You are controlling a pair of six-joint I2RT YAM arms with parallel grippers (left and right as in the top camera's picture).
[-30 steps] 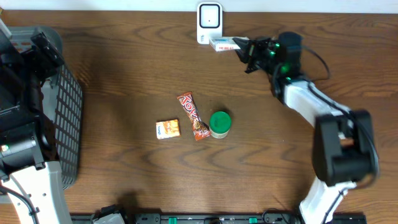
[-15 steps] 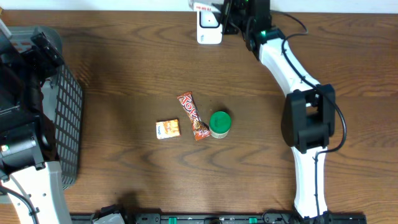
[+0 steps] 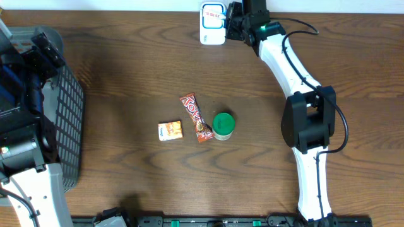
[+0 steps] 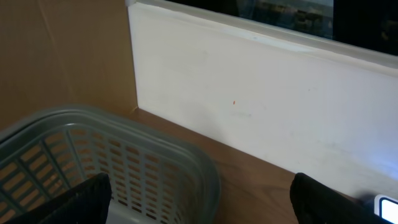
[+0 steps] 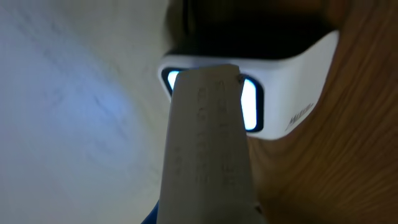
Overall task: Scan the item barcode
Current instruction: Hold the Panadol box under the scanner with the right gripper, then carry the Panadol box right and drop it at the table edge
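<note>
A small white box [image 3: 214,13] with red print, the item, is held at the back edge of the table, against the top of the white barcode scanner [image 3: 213,33]. My right gripper [image 3: 232,20] is shut on the box from the right. In the right wrist view the box [image 5: 205,143] runs up the middle and covers part of the scanner's [image 5: 292,81] lit window; the fingers themselves are hidden behind it. My left gripper [image 4: 199,202] is open and holds nothing, over the rim of the grey basket [image 4: 124,155] at the far left.
Near the table's middle lie a red-brown candy bar [image 3: 196,118], a green-lidded jar [image 3: 223,125] and a small orange packet [image 3: 170,130]. The basket [image 3: 69,120] takes up the left edge. A white wall [image 4: 261,106] runs behind the table.
My right arm has swung left and back, carrying the box from just right of the scanner to in front of its top. The left arm has not moved.
</note>
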